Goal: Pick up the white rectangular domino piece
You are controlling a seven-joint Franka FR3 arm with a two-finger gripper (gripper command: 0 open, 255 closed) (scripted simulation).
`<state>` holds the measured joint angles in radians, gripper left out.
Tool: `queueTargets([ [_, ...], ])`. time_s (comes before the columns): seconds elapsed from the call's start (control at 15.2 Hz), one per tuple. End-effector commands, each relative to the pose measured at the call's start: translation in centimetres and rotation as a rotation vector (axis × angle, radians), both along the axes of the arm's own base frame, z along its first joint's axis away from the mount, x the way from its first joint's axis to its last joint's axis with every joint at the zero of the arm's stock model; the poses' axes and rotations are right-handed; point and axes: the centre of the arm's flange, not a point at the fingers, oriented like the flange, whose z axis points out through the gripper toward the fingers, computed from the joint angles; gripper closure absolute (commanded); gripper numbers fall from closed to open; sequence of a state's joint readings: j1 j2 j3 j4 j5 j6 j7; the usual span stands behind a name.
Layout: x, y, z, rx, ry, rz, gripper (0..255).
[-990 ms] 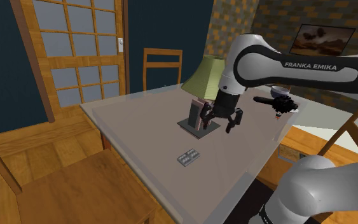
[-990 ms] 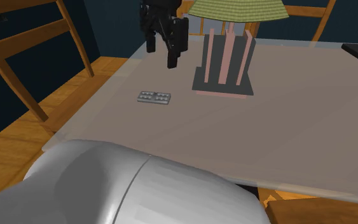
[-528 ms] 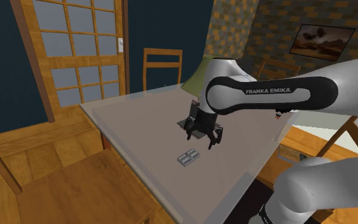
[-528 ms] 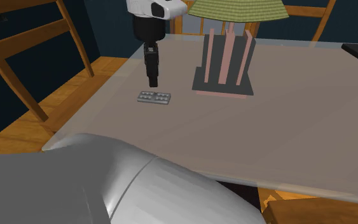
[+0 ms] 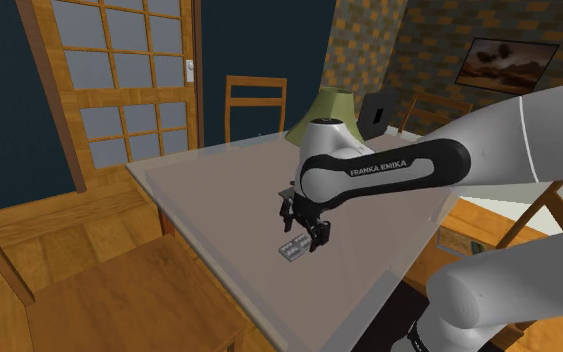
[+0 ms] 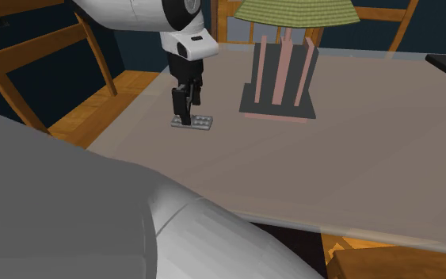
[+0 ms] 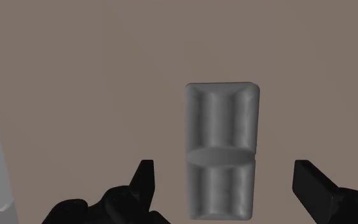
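End effector lowered over grey rectangular domino, rounded corners, grooved halves; jaws wide apart.

Grey rectangular domino piece flat on the smooth brownish table — between the black gripper's parted fingers, untouched, green-shaded lamp near, on the second exterior view's right

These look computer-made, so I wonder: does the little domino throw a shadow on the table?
Wrist view: none; the grey domino shows soft shading only in its own grooves, and the table around it is evenly brown. Second exterior view and shoulder view: none that I can make out.
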<state>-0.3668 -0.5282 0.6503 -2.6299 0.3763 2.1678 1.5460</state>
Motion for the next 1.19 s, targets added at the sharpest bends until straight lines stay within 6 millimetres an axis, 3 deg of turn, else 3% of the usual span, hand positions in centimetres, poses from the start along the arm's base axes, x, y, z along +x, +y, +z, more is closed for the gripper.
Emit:
queueTargets([
  [0.0,0.1,0.0,-1.1,0.0,-0.001,-0.003,0],
  [0.13,0.1,0.0,-2.5,0.0,-0.001,-0.003,0],
  [0.26,0.1,0.0,-2.5,0.0,-0.001,-0.003,0],
  [0.33,0.1,0.0,-2.5,0.0,-0.001,-0.003,255],
  [0.92,0.1,0.0,-2.5,0.0,-0.001,-0.003,255],
  [1.12,0.1,0.0,-0.9,0.0,-0.001,-0.003,255],
])
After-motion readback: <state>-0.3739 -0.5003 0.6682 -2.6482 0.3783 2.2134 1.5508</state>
